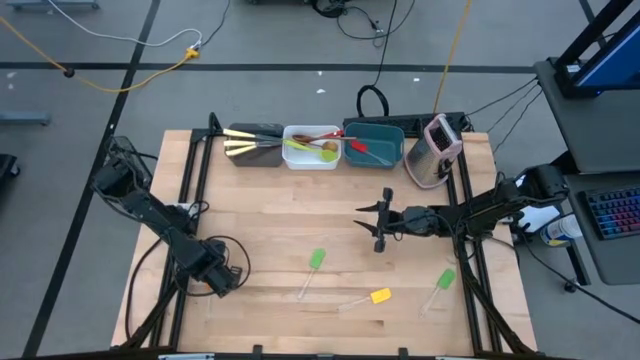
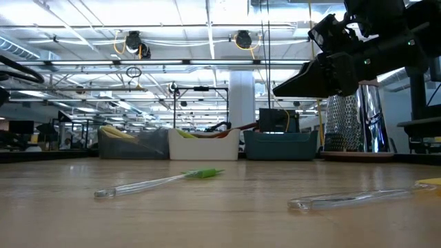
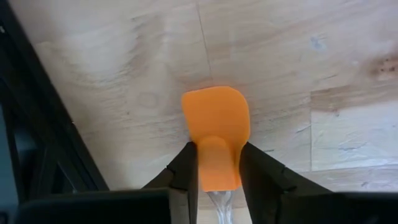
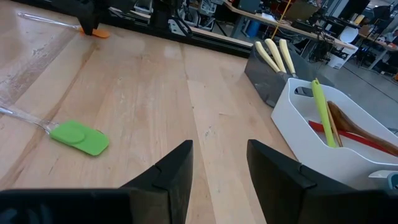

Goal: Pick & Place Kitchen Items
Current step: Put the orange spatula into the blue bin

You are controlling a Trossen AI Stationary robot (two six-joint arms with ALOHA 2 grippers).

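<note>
An orange-headed spatula (image 3: 216,124) with a clear handle lies flat on the wooden table near its left edge. My left gripper (image 3: 217,177) points down over it, shut on the spatula; the gripper itself (image 1: 215,272) hides it from above. My right gripper (image 1: 378,222) hovers open and level over the table's middle right, with nothing between its fingers. Two green-headed spatulas (image 1: 317,260) (image 1: 445,278) and a yellow-headed one (image 1: 380,296) lie flat on the table nearer the front. My left gripper pinches the narrow neck of the orange head (image 3: 217,171) between its two fingers, where the head meets the clear handle. The fingers come from above, pointing down, and stand across the spatula. The spatula lies flat on the table.
Along the far edge stand a dark grey tub (image 1: 255,145) with cream-handled knives, a white tub (image 1: 312,147) with spoons, a teal tub (image 1: 373,143) with a red utensil, and a pink-and-grey appliance (image 1: 435,150). Black frame rails (image 1: 190,190) run along both sides of the table.
</note>
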